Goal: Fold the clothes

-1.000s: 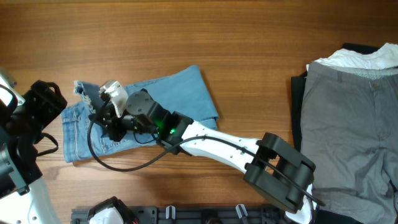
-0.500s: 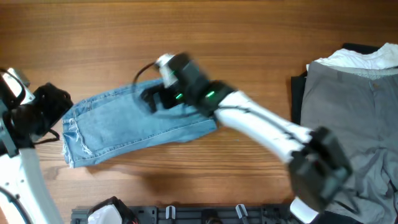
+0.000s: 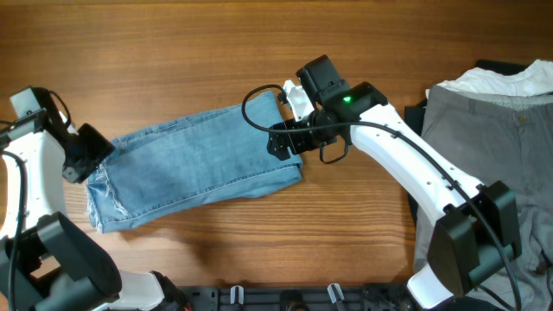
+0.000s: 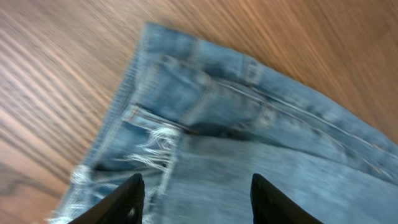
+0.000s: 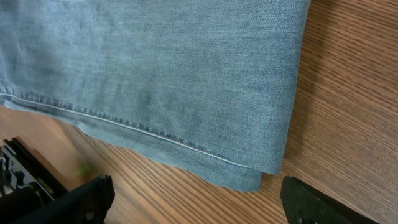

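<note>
The left gripper point(image 3: 93, 155) hovers with its fingers spread and nothing between them, directly above the jeans' point(image 3: 190, 168) ragged end; its own camera shows the frayed whitish hem point(image 4: 158, 146) just ahead of its tips. From there the jeans stretch away as one long folded strip lying flat on the table point(image 3: 173, 52). They end right below the right gripper point(image 3: 281, 142), also spread wide and empty, with the folded edge point(image 5: 273, 168) under it. Beyond that arm, well apart, sits a pile topped by grey trousers point(image 3: 484, 173). The strip looks ready for a crosswise fold. To do it well, each gripper should probably pinch all layers at a corner of one end. They should then lift together just enough to clear the cloth and lay that end squarely over the other with the side seams lined up. A grip on the top layer alone would likely peel the strip open. A second ago the right gripper was down over the frayed end; it has since swept across to the far end, while the left arm has moved in toward the hem
</note>
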{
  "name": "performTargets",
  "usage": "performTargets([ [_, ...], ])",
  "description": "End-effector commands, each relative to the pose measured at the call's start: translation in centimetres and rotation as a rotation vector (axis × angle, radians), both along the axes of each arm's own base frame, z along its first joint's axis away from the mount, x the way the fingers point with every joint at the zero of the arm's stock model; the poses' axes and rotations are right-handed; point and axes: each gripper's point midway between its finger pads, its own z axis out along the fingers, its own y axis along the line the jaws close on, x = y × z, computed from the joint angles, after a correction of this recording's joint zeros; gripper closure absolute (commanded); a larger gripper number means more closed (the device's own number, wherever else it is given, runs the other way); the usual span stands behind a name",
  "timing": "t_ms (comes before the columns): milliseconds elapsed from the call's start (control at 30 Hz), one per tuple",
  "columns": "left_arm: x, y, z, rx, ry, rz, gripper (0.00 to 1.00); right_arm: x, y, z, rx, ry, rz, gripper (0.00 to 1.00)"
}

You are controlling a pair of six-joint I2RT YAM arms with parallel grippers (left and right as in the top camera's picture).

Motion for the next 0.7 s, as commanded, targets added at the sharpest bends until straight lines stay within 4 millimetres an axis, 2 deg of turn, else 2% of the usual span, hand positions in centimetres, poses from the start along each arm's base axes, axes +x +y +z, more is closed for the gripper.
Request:
performTargets([
  [0,-1.9,2.0,-0.5,0.037,0.058,0.058,0.47,-0.2,0.1,-0.5,0.006,0.019,0.016,0.09],
  [67,-2.2,2.3,-1.6,0.019,0.054,0.076,0.54,-0.1,0.2,-0.5,0.009,0.012,0.016,0.09],
  [167,-2.5,1.1,-4.7,-0.055,0.101,0.061,0.57,0.1,0.1,-0.5,0.001,0.004,0.012,0.08],
  [233,-2.4,-0.8,-5.9,-0.170,0.112,0.026,0.68,0.0,0.0,-0.6,-0.002,0.010,0.011,0.08],
  [267,-2.1,-2.1,-5.8,-0.239,0.084,-0.010,0.70,-0.1,0.0,-0.6,-0.003,0.012,0.012,0.08],
  [333,-2.1,-3.4,-5.4,-0.304,0.068,-0.054,0.71,-0.1,0.0,-0.6,-0.003,0.012,0.012,0.09],
  [367,-2.3,-3.5,-5.4,-0.307,0.076,-0.062,0.76,0.0,0.0,-0.6,-0.002,0.010,0.012,0.08],
  [400,-2.4,-3.6,-5.4,-0.310,0.079,-0.062,0.87,0.0,0.0,-0.6,-0.002,0.009,0.012,0.08],
  [433,-2.3,-3.6,-5.4,-0.308,0.077,-0.063,0.94,0.0,0.0,-0.6,-0.002,0.010,0.012,0.08],
  [500,-1.8,-2.8,-5.0,-0.290,0.057,-0.055,0.96,-0.1,0.0,-0.6,-0.004,0.012,0.012,0.08],
  [567,-0.8,-1.2,-3.0,-0.266,0.017,-0.030,0.96,-0.1,0.0,-0.6,-0.004,0.013,0.012,0.08],
  [633,0.7,0.8,0.0,-0.215,-0.054,-0.017,0.96,0.0,0.0,-0.6,-0.002,0.009,0.012,0.08],
  [667,1.5,1.4,0.8,-0.189,-0.091,-0.021,0.96,0.1,0.1,-0.5,0.000,0.006,0.012,0.07],
])
